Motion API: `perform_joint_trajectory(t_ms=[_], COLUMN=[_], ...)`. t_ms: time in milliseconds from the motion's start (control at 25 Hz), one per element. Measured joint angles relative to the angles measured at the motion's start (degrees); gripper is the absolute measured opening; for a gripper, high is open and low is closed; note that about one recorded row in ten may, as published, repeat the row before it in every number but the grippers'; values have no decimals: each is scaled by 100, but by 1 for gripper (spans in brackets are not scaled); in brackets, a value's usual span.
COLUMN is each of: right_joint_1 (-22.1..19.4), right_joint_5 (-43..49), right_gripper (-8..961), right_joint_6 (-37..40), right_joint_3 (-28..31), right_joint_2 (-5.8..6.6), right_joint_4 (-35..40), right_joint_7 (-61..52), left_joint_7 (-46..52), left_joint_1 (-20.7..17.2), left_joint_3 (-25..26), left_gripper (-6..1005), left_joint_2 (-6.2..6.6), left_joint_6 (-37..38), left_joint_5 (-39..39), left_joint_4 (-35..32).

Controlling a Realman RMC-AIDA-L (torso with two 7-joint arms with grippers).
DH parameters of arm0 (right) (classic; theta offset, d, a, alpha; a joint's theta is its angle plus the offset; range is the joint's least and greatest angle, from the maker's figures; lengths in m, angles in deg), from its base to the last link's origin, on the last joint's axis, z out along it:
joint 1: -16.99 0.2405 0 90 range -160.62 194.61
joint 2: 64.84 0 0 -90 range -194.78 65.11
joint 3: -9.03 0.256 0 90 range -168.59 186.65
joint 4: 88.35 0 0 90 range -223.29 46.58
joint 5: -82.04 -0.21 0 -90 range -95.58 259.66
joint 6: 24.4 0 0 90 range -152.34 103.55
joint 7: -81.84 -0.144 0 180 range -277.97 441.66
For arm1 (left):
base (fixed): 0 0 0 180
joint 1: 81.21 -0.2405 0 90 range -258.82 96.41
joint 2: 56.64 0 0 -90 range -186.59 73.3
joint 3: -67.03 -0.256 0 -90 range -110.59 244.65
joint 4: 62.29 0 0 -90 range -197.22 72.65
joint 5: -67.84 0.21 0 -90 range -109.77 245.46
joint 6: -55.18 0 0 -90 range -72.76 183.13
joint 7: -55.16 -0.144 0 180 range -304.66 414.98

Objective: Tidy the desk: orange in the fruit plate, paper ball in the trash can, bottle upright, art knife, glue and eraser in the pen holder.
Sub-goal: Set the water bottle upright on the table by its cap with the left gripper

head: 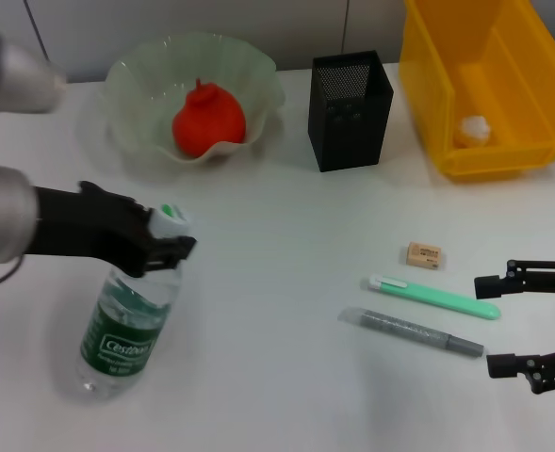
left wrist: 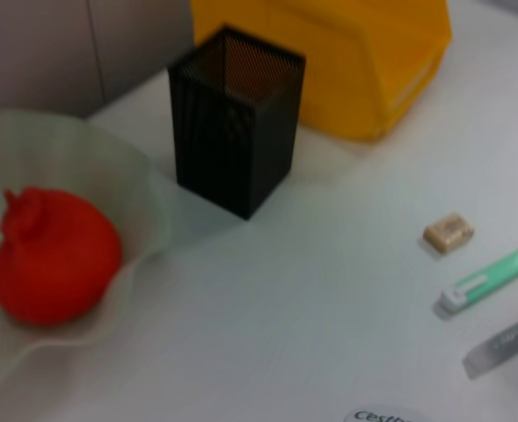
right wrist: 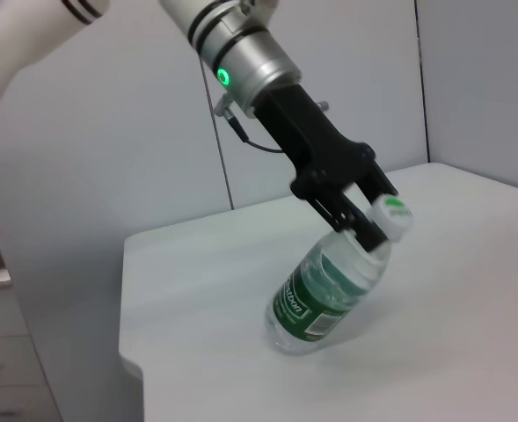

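From the head view, the left gripper (head: 164, 247) is clamping the neck of the bottle (head: 126, 325), which is leaning tilted on the table (head: 277, 311); the right gripper (head: 513, 325) is hanging spread wide just beside the green art knife (head: 434, 294) and grey glue (head: 412, 331). The left wrist view is showing the orange (left wrist: 54, 255) sitting in the fruit plate (left wrist: 140, 189), the pen holder (left wrist: 237, 119) beside it. The right wrist view is showing the bottle's base touching the table.
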Motion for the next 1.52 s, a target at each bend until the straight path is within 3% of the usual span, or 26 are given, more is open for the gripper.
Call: perform_joint_trajectory(t_ms=[320, 480, 720, 920, 1040, 1160, 1240, 1360, 1520], right_joint_1=[99, 114, 123, 130, 131, 131, 140, 164, 175], right_joint_5=[-13, -44, -109, -157, -157, -157, -161, -163, -163], right_gripper=[841, 841, 840, 841, 841, 841, 841, 841, 840], right_joint_6=[14, 55, 64, 74, 80, 81, 80, 79, 77], right_joint_3=[1, 2, 10, 10, 10, 10, 10, 5, -15], right_joint_2=[-14, -18, -83, -116, -134, -139, -145, -149, -155], right_joint_4=[4, 27, 60, 46, 63, 62, 49, 19, 15], right_joint_7=[-219, -275, -279, -278, -272, -269, -264, -249, -245], left_joint_7=[-1059, -1454, -1934, -2939, -3882, -3882, -4680, -4834, -5596], left_joint_1=[-700, -856, -897, -900, -872, -872, -843, -843, -744], left_joint_3=[1249, 1730, 1796, 2016, 2389, 2389, 2539, 2526, 2488], left_gripper=[441, 441, 442, 442, 442, 442, 442, 441, 452], left_joint_2=[25, 27, 1, -2, 0, 0, -2, -8, -13], left_joint_6=[252, 342, 278, 77, -17, -17, -191, -263, -444], left_joint_5=[-1248, -1718, -2074, -2916, -3502, -3502, -3828, -3912, -4361], left_joint_4=[-224, -164, 132, 980, 1891, 1891, 2471, 2569, 3204])
